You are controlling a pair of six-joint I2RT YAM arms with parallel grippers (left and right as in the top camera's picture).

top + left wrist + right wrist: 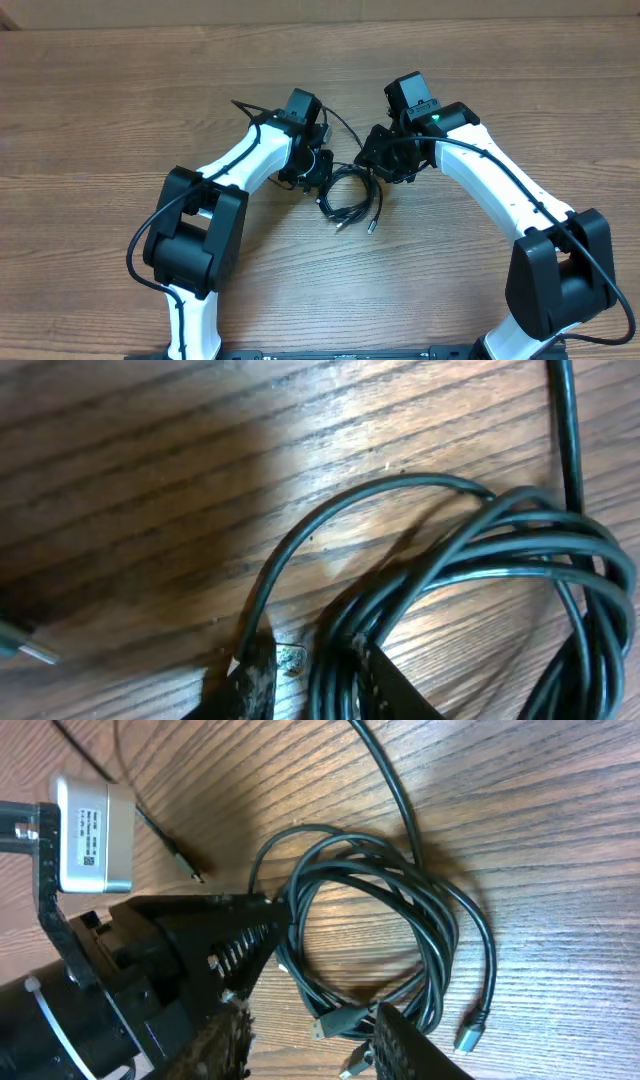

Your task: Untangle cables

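Observation:
The cables [348, 190] lie as a coiled black bundle on the wooden table between my two grippers. My left gripper [318, 172] is low at the coil's left edge. In the left wrist view, several coil strands [520, 545] run between its fingertips, against the right finger [395, 695], with bare wood between them and the left finger [255, 680]. Left gripper [315, 660] is open. My right gripper [385, 160] sits at the coil's upper right. In the right wrist view it [312, 1042] is open above a USB plug [335, 1020] of the bundle [400, 910].
One loose strand [385, 780] runs away from the coil across the table. A separate thin cord ends in a small plug [190, 870] behind the left gripper. Another plug end [472, 1038] lies beside the coil. The left arm's camera block [95, 835] is close by.

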